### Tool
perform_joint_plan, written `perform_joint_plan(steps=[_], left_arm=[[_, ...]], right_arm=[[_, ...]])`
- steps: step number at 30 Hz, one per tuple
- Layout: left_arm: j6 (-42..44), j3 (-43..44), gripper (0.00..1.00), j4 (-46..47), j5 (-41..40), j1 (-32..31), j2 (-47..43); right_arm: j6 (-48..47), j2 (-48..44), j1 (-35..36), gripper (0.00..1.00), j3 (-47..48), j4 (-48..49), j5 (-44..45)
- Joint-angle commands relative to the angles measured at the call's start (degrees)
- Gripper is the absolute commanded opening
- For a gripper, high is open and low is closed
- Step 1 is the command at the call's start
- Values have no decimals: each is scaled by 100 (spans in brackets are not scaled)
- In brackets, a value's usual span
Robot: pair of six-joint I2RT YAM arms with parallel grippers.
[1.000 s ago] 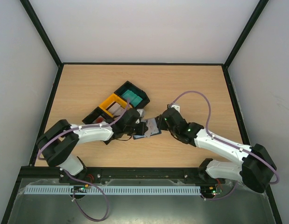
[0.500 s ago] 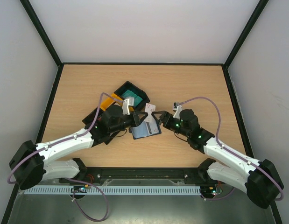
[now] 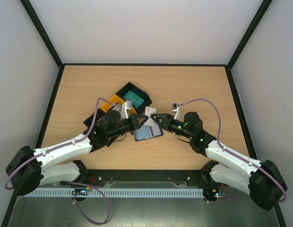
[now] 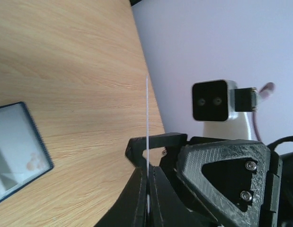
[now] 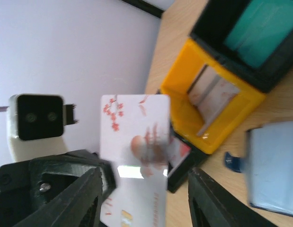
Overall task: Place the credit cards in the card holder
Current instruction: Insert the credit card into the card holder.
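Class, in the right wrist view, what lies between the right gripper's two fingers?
A white credit card with red blossoms, pinched by the left gripper, stands between the right fingers; the right wrist view shows it.

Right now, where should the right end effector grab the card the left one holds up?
Probably the free end of the credit card, squeezing its two flat faces, coming from opposite the left end effector, which pinches the other end; its edges are too thin.

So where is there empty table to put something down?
The table is bare along the far edge behind the black tray, and by both side walls. The middle is crowded: yellow tray, card holder, left gripper, right gripper.
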Motion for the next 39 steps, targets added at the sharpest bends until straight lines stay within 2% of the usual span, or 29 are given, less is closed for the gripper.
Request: perform_joint_plan(steps=[1,3,6,12,16,19,27,30,33,39], left_arm=[[-204,-259,2,-201,-541,34,-116],[-266,-394,2,-388,-974,-1,-78],[-352,-678,2,-188,-1437,-87,206],[-404,-811,2,604,-1769,-297,913],[-601,-878,2,997,-2042,-394,1288],[-770,-705,2,922,-2268,-500,1640],[-1005,-617,2,1043,-2353,-593,2145],[-1051,-673,2,1163,-2325,-616,2273],[-1144,-718,2,1446,-2239,-625,2451],[-1262,-699,2,1552,-2237,-654,2744]], right_arm=[[-714,-16,-14,52,226,-1438,1054],[-1111,105,-14,54,288,-2012,1702],[-1709,481,-14,58,373,-2431,2131],[-2433,1461,0,59,708,-2879,2705],[-2823,2175,86,60,1048,-3202,2755],[-2948,2518,158,58,1252,-3504,3064],[-3083,2957,233,49,1248,-3393,2544],[-3071,3067,248,42,1272,-3354,2435],[-2922,3054,250,32,1263,-3336,2236],[-2686,3039,244,28,1151,-3302,2146]])
